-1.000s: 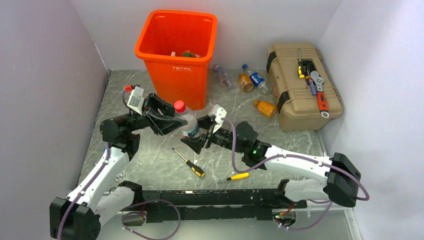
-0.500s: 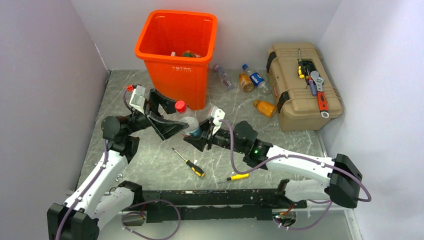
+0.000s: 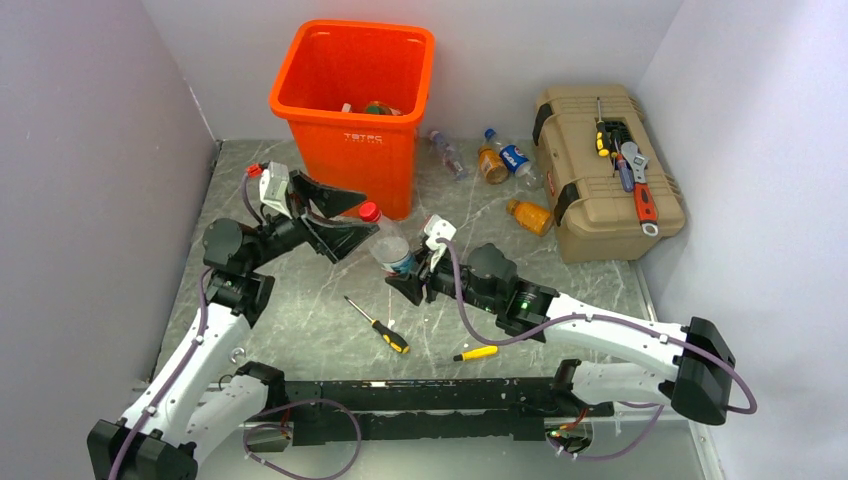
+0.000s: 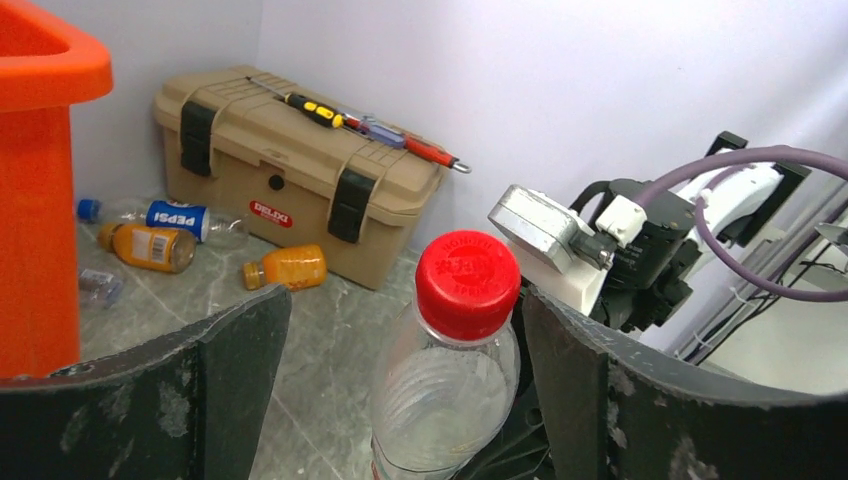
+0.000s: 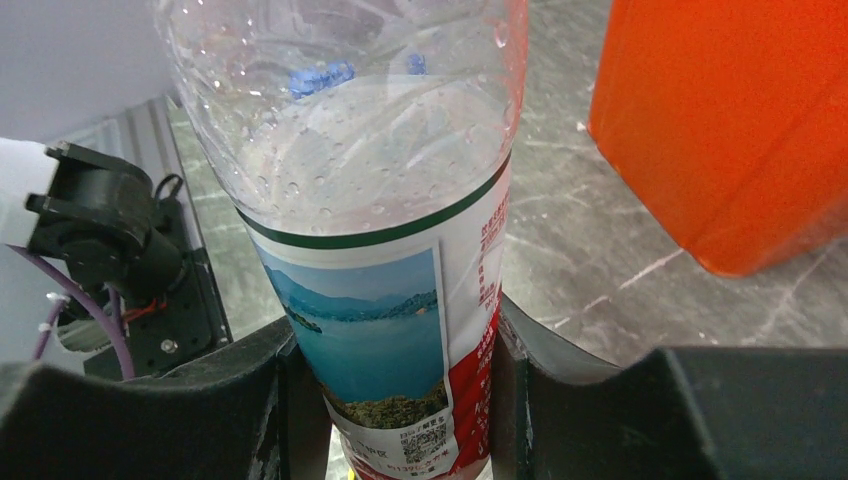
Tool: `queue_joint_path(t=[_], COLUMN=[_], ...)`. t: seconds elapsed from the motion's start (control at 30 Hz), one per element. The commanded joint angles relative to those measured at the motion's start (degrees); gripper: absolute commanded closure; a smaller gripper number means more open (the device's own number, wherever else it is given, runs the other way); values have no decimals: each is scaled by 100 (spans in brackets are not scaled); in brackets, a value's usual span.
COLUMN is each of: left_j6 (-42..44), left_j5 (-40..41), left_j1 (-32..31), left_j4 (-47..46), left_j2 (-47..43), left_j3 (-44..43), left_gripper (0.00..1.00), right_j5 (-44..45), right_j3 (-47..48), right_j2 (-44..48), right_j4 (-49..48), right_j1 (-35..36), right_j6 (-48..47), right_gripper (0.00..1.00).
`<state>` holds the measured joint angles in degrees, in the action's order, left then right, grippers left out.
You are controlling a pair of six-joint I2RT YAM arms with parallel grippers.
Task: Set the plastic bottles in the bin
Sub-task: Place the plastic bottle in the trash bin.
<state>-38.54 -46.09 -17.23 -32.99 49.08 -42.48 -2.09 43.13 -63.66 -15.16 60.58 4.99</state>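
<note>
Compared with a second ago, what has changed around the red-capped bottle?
The left jaws let go of the clear red-capped bottle and moved back toward the bin. They now stand open on either side of its cap. The right jaws closed on the bottle's labelled lower body and now hold it alone. The screwdrivers, toolbox and other bottles stayed put.

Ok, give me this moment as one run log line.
left gripper: open, flanking cap | right gripper: shut on bottle | bottle: outside bin, in front of it
</note>
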Motion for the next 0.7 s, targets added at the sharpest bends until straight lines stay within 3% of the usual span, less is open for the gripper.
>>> queue_joint_path(t=[0.0, 0.13, 0.23, 0.3, 0.6, 0.67], left_j6=[361, 379, 365, 326, 135, 106], left_j5=[257, 156, 135, 108, 121, 321], left_j1=[-15, -41, -43, -44, -51, -48], left_j4=[252, 314, 303, 246, 72, -2], left_j2=[-49, 21, 31, 47, 45, -105], left_j3=[-4, -46, -35, -24, 52, 129], left_gripper=[13, 28, 46, 50, 21, 19], right_j5=[321, 291, 317, 323, 427, 474], right_j3=[189, 202, 221, 211, 210, 203], right_j2=[-34, -98, -151, -166, -201, -205], right_j4=[60, 42, 82, 87, 110, 113], right_j1=[-2, -2, -2, -2, -2, 6], right_j6=[14, 4, -22, -22, -13, -1], right_gripper=[64, 65, 65, 65, 67, 67])
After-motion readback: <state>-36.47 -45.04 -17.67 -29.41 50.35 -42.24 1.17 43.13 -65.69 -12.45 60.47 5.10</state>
